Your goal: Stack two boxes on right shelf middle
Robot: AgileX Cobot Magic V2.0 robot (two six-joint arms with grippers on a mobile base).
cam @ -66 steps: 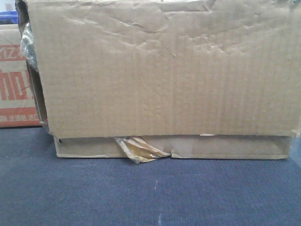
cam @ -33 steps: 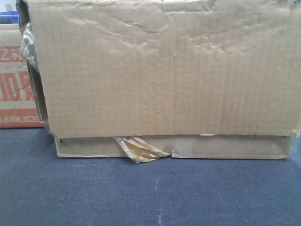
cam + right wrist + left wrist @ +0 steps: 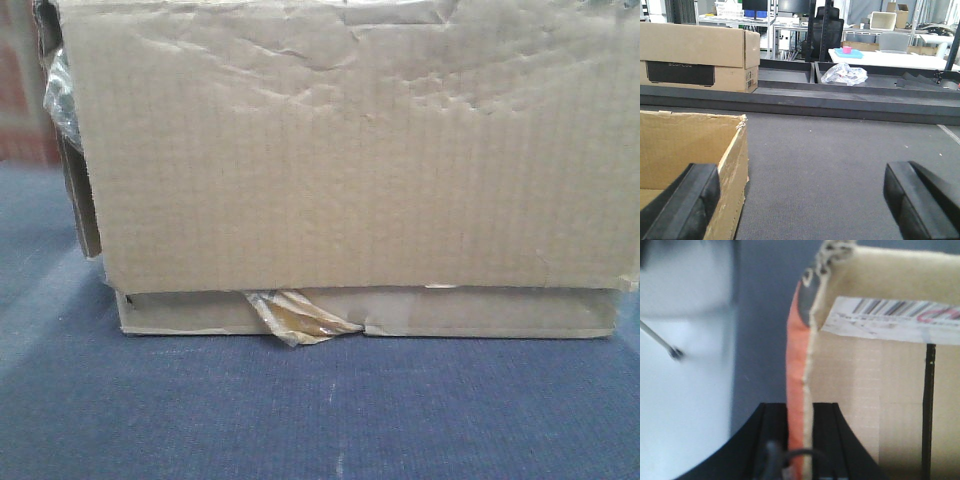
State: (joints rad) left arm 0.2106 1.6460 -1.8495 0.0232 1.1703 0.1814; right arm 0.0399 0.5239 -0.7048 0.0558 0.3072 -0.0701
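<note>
The left end effector (image 3: pixel 799 412) grips a cardboard wall (image 3: pixel 799 350) that is orange on one face. The right end effector (image 3: pixel 801 176) is released, its fingers wide apart, with an open brown box (image 3: pixel 690 145) just beside its left finger. On the blue surface (image 3: pixel 320 420), the flat box (image 3: pixel 500 312) with torn tape (image 3: pixel 300 318) lies under the large creased box (image 3: pixel 350 150). Farther off, a carton (image 3: pixel 695 45) sits on a dark ledge (image 3: pixel 840 97).

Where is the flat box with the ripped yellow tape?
In the front-facing view, the flat box lies on the blue surface, directly under the big creased box. Its torn tape sticks out at the front edge, left of centre.
</note>
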